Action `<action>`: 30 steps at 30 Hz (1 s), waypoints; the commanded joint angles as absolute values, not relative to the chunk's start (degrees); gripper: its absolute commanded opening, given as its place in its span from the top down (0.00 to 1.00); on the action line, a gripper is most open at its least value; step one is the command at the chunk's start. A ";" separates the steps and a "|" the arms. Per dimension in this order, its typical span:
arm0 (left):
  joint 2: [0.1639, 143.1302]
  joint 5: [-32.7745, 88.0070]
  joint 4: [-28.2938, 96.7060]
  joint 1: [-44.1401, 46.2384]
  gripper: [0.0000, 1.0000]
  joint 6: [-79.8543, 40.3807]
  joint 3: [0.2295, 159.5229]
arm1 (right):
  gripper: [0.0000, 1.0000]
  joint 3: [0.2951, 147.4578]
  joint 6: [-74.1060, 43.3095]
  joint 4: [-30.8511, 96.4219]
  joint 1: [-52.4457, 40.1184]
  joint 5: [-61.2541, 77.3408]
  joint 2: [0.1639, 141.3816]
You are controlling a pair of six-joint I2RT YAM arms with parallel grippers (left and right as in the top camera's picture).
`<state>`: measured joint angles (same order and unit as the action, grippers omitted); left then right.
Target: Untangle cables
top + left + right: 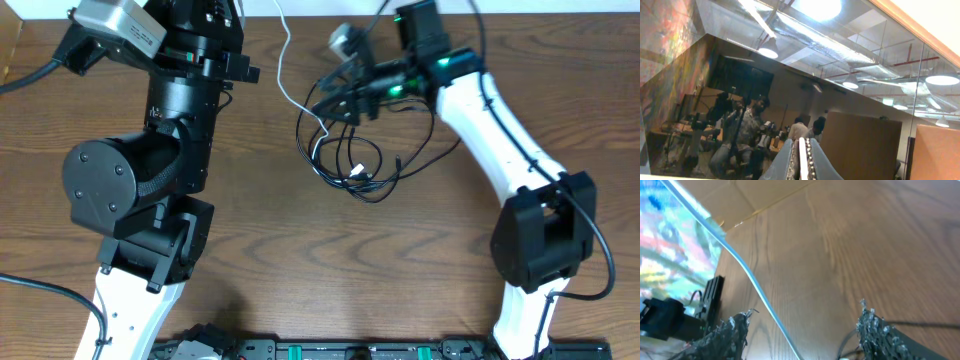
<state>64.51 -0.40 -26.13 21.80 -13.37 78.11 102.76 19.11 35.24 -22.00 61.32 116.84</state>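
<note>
Between the right jaws, spread apart, white cable [747, 275], left jaws together

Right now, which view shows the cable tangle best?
Overhead. The whole cable tangle lies in frame on the table: black loops plus the white cable running toward the far edge. Right wrist catches mainly a stretch of the white cable crossing the wood. Left wrist points up into the room; only a bit of the white cable shows, between the fingers.

Matt wood-grain table [330, 265], smooth plastic-sheathed cables [350, 160]
</note>
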 commanded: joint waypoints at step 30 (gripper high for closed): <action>64.99 -9.69 16.27 21.56 0.92 -13.21 77.87 | 0.99 109.14 3.22 35.38 -15.90 20.67 85.73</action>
<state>64.73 -9.39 15.33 21.80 -13.52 77.71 109.21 4.86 33.78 -17.19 23.90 86.32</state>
